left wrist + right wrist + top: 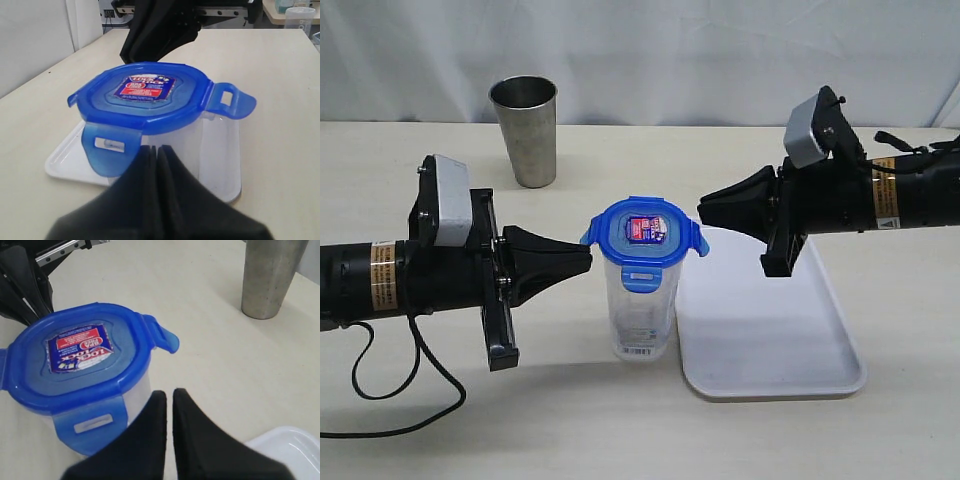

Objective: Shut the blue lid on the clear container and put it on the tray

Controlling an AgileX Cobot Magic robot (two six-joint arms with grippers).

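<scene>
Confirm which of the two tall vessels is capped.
The clear container, front centre beside the tray: the blue lid sits on it. The steel tumbler farther back is open-topped.

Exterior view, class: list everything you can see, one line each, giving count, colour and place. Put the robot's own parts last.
clear container: one, transparent, upright on the table just left of the tray, not on it
blue lid: one, blue with a red-and-purple sticker, on top of the container, side flaps sticking out
tray: one, white, on the table right of the container
steel tumbler: one, grey metal, upright at the back left
table: one, pale beige, under everything
curtain: one, white, behind the table
cable: one, black, looped on the table under the left arm
left gripper: one, black, shut, left of the lid
right gripper: one, black, shut, right of the lid
</scene>
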